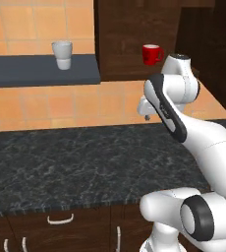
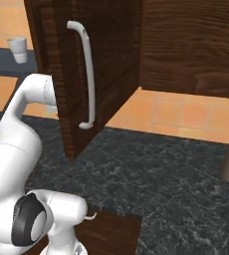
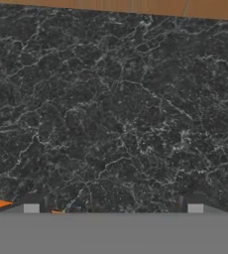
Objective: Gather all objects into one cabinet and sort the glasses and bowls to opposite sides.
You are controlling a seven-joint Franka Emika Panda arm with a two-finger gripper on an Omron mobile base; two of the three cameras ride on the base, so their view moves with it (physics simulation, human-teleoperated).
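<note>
my end effector (image 3: 113,207), spread and empty, is facing the table (image 3: 111,109); i am judging the pale cup (image 1: 62,54), left of the cabinet (image 1: 125,39), worth approaching level.

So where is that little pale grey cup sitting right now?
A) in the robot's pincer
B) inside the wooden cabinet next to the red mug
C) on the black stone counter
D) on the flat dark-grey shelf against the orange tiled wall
D: the pale grey cup stands upright on the dark-grey shelf by the tiled wall, apart from the red mug, which is in the cabinet.
</note>
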